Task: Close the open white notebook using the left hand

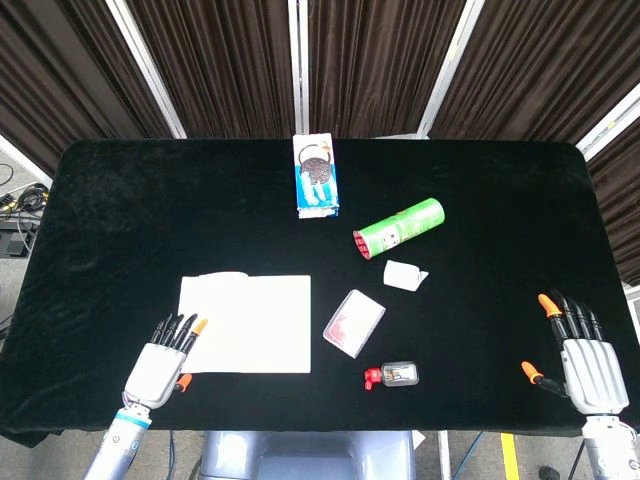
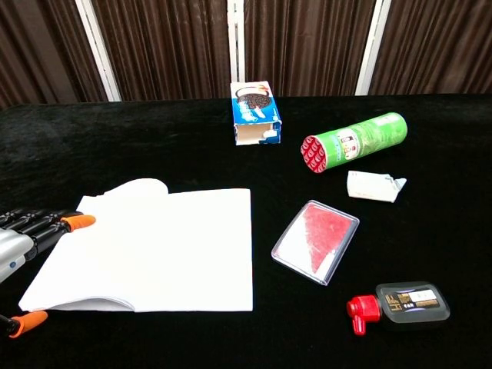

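The open white notebook (image 1: 245,323) (image 2: 150,250) lies flat near the table's front left, pages up, with one page bulging at its far left. My left hand (image 1: 165,358) (image 2: 21,244) sits at the notebook's front left corner, fingers straight and spread, fingertips (image 2: 77,222) over its left edge; whether they touch the paper I cannot tell. It holds nothing. My right hand (image 1: 583,358) rests far away at the front right, fingers apart and empty, seen only in the head view.
A cookie box (image 1: 316,176) stands at the back centre. A green snack tube (image 1: 398,227) lies on its side, a white packet (image 1: 404,276) beside it. A clear case with red inside (image 1: 353,323) and a small red-capped bottle (image 1: 392,375) lie right of the notebook.
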Controlling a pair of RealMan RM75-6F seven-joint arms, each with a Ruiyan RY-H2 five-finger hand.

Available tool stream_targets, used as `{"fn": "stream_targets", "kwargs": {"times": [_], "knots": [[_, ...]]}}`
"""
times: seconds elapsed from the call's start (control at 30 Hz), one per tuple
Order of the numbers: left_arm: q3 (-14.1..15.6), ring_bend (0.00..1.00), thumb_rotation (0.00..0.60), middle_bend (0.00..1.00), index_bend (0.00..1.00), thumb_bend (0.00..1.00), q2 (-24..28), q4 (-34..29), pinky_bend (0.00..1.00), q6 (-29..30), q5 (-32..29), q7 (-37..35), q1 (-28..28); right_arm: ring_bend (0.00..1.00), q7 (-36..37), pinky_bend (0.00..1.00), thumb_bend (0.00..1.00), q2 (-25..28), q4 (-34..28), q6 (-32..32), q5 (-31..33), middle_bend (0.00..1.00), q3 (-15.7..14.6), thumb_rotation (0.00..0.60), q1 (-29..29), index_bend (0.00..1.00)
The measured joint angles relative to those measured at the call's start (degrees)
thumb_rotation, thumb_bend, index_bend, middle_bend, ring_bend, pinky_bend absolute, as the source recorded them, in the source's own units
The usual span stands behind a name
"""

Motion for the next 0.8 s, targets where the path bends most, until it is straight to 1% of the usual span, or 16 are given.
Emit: {"fn": "stream_targets", "kwargs": {"times": [0.3, 0.6, 0.67, 0.8], "knots": [[0.0, 0.00, 0.600, 0.00, 0.00, 0.26, -1.5, 1.6, 0.00, -0.3, -0.8, 0.2, -0.5, 0.00, -0.1, 0.00, 0.09, -0.1, 0.0, 0.0, -0.1, 0.00, -0.1, 0.600, 0.0, 0.00], [-0.9, 0.00, 0.600, 0.00, 0.00, 0.28, -3.2, 4.8, 0.00, 0.0, -1.9, 0.8, -0.9, 0.00, -0.1, 0.00, 0.09, -0.1, 0.0, -0.1, -0.3, 0.00, -0.2, 0.600, 0.0, 0.00], [-1.1, 0.00, 0.600, 0.00, 0.00, 0.32, -3.4, 5.3, 0.00, 0.2, -2.0, 0.7, -1.0, 0.00, -0.1, 0.00, 0.09, -0.1, 0.0, 0.0, -0.4, 0.00, -0.2, 0.600, 0.0, 0.00], [-1.1, 0.00, 0.600, 0.00, 0.00, 0.46, -3.7, 6.0, 0.00, 0.9, -1.8, -0.1, -1.1, 0.00, -0.1, 0.00, 0.09, -0.1, -0.1, 0.0, -0.4, 0.00, -0.3, 0.600, -0.1, 0.00]]}}
